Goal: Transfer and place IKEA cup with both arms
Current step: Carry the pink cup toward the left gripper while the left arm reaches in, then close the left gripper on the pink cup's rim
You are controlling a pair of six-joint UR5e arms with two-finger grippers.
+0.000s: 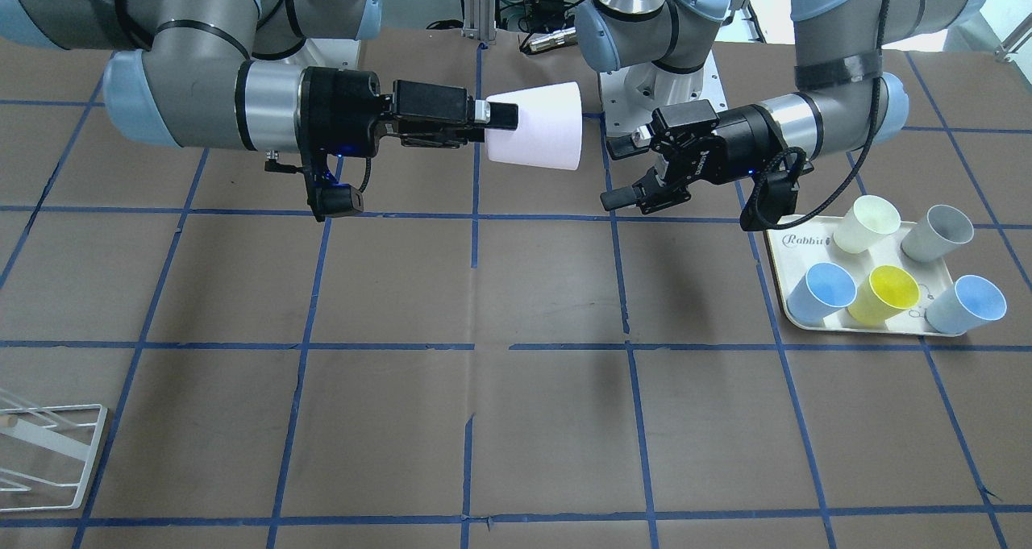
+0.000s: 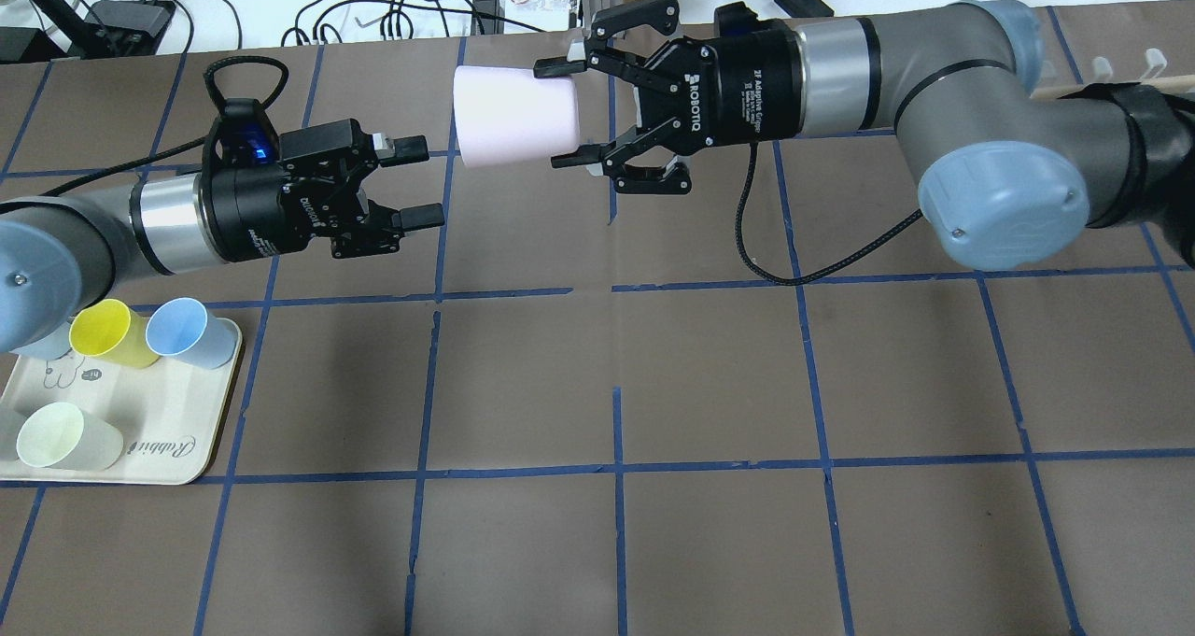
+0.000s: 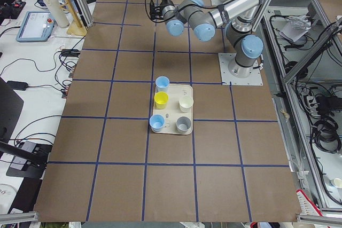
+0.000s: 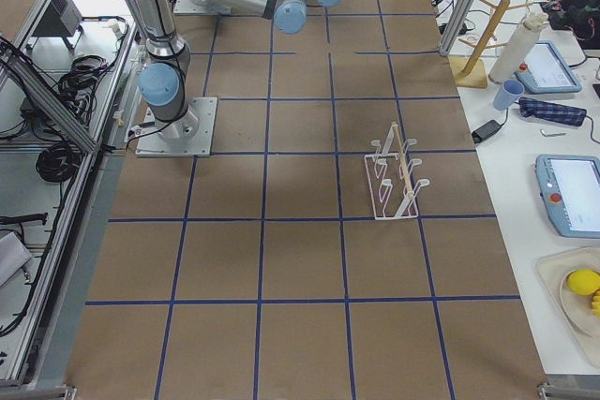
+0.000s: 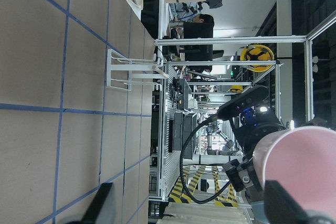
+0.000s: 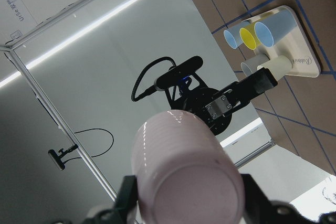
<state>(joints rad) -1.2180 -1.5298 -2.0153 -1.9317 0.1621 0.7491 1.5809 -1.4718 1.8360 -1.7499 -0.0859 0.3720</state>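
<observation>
Your pale pink, smooth plastic tapered IKEA cup (image 2: 515, 116) hangs sideways in mid-air, its narrow end clenched by the right gripper (image 2: 571, 111). The left gripper (image 2: 418, 183), just beside the cup's wide mouth, gapes empty. Bring it onto the cup's mouth to take the cup from the right gripper.

A brown tabletop (image 2: 709, 374) gridded with blue tape lines (image 2: 616, 473) sits inside an aluminium frame (image 4: 70, 128); side benches (image 3: 32, 68) carry cables, possibly tablets.
</observation>
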